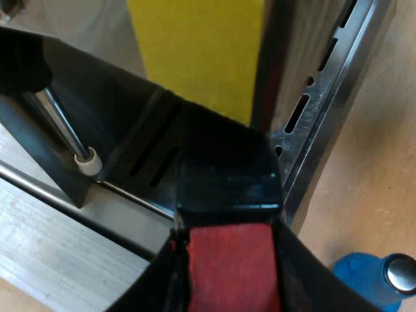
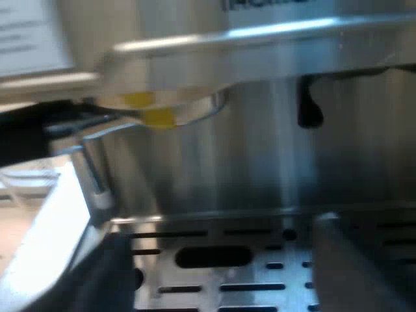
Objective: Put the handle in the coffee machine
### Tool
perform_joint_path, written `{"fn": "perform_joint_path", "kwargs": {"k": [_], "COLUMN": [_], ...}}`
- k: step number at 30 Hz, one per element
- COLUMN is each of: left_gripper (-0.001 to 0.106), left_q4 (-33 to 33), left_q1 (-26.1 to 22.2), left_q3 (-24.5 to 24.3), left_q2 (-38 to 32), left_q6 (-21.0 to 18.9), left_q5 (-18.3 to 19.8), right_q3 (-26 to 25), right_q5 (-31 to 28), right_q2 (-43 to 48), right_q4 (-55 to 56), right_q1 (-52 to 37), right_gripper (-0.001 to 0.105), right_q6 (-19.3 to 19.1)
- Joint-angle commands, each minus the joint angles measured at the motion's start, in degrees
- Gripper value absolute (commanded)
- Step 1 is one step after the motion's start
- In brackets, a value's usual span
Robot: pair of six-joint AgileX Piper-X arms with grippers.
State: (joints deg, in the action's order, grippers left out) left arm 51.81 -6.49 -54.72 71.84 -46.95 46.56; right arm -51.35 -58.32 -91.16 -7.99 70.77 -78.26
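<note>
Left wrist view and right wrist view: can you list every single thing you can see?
espresso machine: one, shiny silver, facing the right gripper
drip tray: one, silver with dark slots, at the machine's base
metal tube: one, silver with a pale tip, reaching down to the tray
yellow patch: one, yellow, on the machine above the tray
handle: one, black ending in red, over the drip tray
tamper: one, blue with a metal top, on the table by the machine's base
table: one, light wood colour, under the machine
left gripper: one, black, closed on the handle's red end
right gripper: one, dark, fingers apart over the tray
</note>
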Motion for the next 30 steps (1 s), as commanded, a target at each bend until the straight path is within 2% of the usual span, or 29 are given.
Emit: {"fn": "perform_joint_path", "kwargs": {"k": [1, 5, 9, 11, 13, 14, 18, 26, 30], "left_gripper": [0.0, 0.0, 0.0, 0.0, 0.0, 0.0, 0.0, 0.0, 0.0], "left_q4": [-2.8, -2.8, -2.8, -2.8, -2.8, -2.8, -2.8, -2.8, -2.8], "left_q1": [-0.2, -0.2, -0.2, -0.2, -0.2, -0.2, -0.2, -0.2, -0.2], "left_q3": [-2.3, -2.3, -2.3, -2.3, -2.3, -2.3, -2.3, -2.3, -2.3], "left_q2": [-1.8, -1.8, -1.8, -1.8, -1.8, -1.8, -1.8, -1.8, -1.8], "left_q6": [0.6, 0.6, 0.6, 0.6, 0.6, 0.6, 0.6, 0.6, 0.6], "left_q5": [11.8, 11.8, 11.8, 11.8, 11.8, 11.8, 11.8, 11.8, 11.8], "right_q3": [-0.3, -0.3, -0.3, -0.3, -0.4, -0.4, -0.5, -1.3, -2.5], "right_q5": [1.9, 1.9, 2.0, 2.1, 2.4, 4.3, 10.1, 10.7, 10.8], "right_q2": [-1.7, -4.8, -8.4, -10.5, -11.7, -13.0, -14.2, -15.6, -16.9], "right_q4": [-1.2, -7.0, -15.9, -20.2, -22.0, -23.0, -23.1, -32.5, -33.0], "right_q1": [-0.7, -2.0, -3.2, -4.2, -4.8, -5.8, -7.7, -10.7, -10.8], "right_gripper": [0.051, 0.051, 0.051, 0.051, 0.051, 0.051, 0.051, 0.048, 0.048], "right_q6": [-0.5, -2.4, -6.9, -10.9, -13.0, -14.2, -13.4, -13.3, -16.8]}}
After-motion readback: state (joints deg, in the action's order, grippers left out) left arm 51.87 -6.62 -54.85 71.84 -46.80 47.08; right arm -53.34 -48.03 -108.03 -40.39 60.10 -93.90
